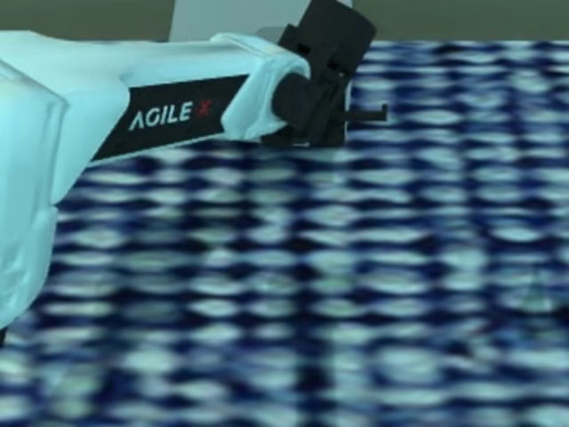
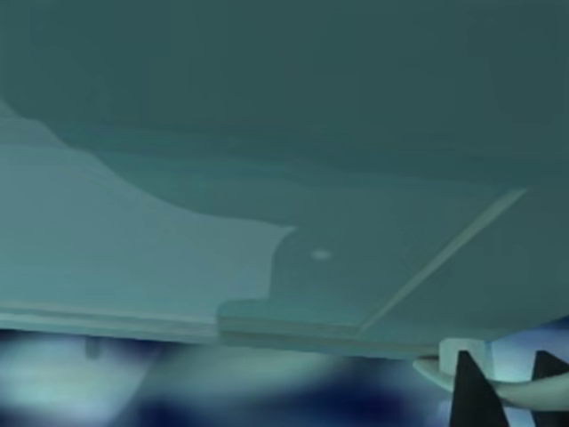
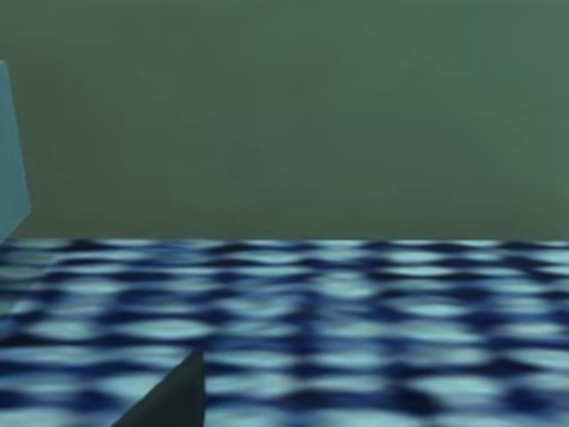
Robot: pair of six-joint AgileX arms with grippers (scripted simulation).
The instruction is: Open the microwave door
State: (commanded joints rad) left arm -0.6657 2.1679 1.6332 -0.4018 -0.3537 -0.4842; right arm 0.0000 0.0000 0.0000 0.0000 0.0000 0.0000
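Only a strip of the light-grey microwave [image 1: 213, 18] shows at the far edge of the top view, mostly hidden behind my left arm. My left gripper [image 1: 360, 111] is out at the microwave's front. In the left wrist view the microwave door [image 2: 356, 267] fills the picture at close range, and its pale slim handle [image 2: 431, 369] passes between my two dark fingertips [image 2: 471, 396]. The left gripper [image 2: 508, 391] is open around that handle. My right gripper is outside the top view, and its wrist view shows one dark finger [image 3: 178, 396] low over the table, holding nothing.
A blue-and-white patterned table top [image 1: 338, 285] covers most of the top view. My left arm's white body [image 1: 53, 133] spans the upper left. A plain grey-green wall [image 3: 293, 116] stands behind the table, with a pale blue shape [image 3: 9, 151] at the right wrist view's edge.
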